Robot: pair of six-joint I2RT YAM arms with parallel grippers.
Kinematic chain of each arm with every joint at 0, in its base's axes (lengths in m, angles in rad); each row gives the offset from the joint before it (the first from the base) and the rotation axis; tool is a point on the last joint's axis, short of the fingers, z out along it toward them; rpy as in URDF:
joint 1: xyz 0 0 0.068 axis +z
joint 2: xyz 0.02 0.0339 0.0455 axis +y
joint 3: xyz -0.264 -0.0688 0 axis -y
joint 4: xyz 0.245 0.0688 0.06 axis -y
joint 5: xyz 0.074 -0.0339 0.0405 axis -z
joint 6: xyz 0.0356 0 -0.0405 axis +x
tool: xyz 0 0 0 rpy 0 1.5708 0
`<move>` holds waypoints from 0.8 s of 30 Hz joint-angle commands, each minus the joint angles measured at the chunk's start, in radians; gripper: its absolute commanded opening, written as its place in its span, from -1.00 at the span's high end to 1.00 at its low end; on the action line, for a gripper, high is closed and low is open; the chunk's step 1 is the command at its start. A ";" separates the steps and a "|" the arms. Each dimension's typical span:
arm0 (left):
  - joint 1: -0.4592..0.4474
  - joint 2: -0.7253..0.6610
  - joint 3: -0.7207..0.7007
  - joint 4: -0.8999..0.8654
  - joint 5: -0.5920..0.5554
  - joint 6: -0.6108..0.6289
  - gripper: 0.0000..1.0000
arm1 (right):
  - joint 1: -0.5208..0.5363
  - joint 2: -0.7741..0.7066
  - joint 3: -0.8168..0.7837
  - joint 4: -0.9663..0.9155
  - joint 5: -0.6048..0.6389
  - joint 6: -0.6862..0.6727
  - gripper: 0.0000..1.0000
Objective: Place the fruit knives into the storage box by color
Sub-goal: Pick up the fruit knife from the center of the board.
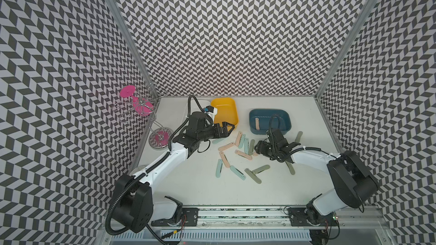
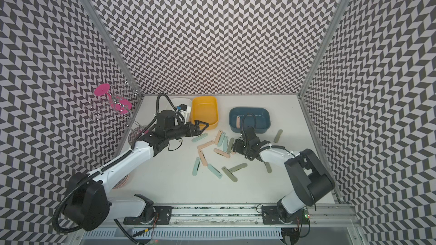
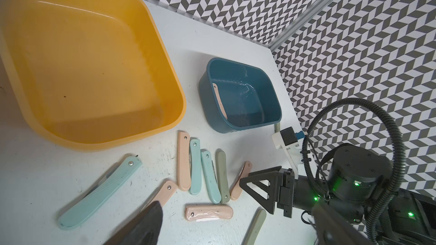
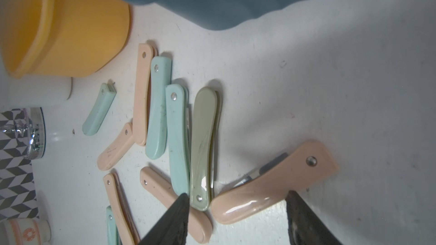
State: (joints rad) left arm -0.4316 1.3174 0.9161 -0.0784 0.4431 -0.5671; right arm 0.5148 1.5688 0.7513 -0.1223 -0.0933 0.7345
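Note:
Several fruit knives lie loose mid-table: peach-pink (image 1: 226, 147), pale mint (image 1: 219, 168) and grey-green (image 1: 260, 169). My right gripper (image 4: 238, 205) is low over the pile and open. Its fingertips (image 4: 181, 208) straddle the rounded end of one peach-pink knife (image 4: 271, 185), with a gap showing on one side. In both top views this gripper (image 1: 257, 149) (image 2: 234, 147) covers that knife. A blue storage box (image 1: 270, 121) holds one peach-pink knife (image 1: 257, 123). The yellow box (image 1: 224, 111) is empty. My left gripper (image 1: 227, 129) hovers open at the yellow box's front edge, holding nothing.
A white box (image 1: 200, 104) sits behind the left arm. A wire rack with something pink on it stands at the left wall, on a round shiny base (image 1: 160, 137). One grey-green knife (image 1: 298, 136) lies apart at the right; another (image 1: 290, 168) is partly under the right arm.

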 commanded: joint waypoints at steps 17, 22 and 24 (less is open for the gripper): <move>-0.004 0.009 -0.017 0.048 0.014 -0.011 -1.00 | 0.079 0.143 0.122 -0.084 0.266 -0.121 0.08; -0.006 0.009 -0.020 0.053 0.014 -0.014 -1.00 | 0.099 0.139 0.101 -0.098 0.314 -0.145 0.21; -0.006 0.009 -0.019 0.053 0.015 -0.014 -1.00 | 0.099 0.133 0.087 -0.103 0.328 -0.149 0.25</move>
State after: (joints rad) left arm -0.4316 1.3212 0.9051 -0.0540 0.4450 -0.5747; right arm 0.6060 1.6920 0.8581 -0.2024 0.1726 0.6044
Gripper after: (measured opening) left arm 0.996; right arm 0.381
